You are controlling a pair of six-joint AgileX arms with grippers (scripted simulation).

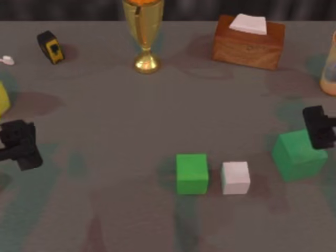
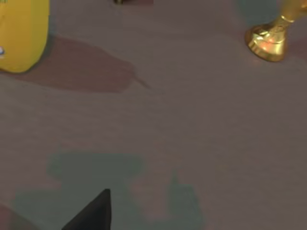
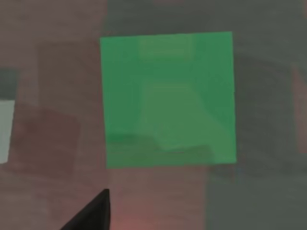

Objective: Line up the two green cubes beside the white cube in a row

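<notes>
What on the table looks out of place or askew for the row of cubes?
The emerald-green cube stands apart at the table's right, turned askew, not in line. The lime-green cube and the white cube already sit side by side. The right gripper is at the emerald cube's far right edge; the left gripper is parked at left.

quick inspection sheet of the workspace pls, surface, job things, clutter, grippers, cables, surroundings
Surface: mottled grey-brown table, no spill seen.
Job's things: lime-green cube sits close beside the white cube, on its left, narrow gap between; emerald-green cube lies apart at the right, out of the row.
Clutter: gold trophy, wooden tissue box, tape measure, yellow object at left edge, orange-tinted container at right edge, small white item.
Grippers: right gripper over the emerald-green cube's far right edge; left gripper parked at left.
Cables: nothing seen.
Surroundings: dark backdrop behind the table.
</notes>
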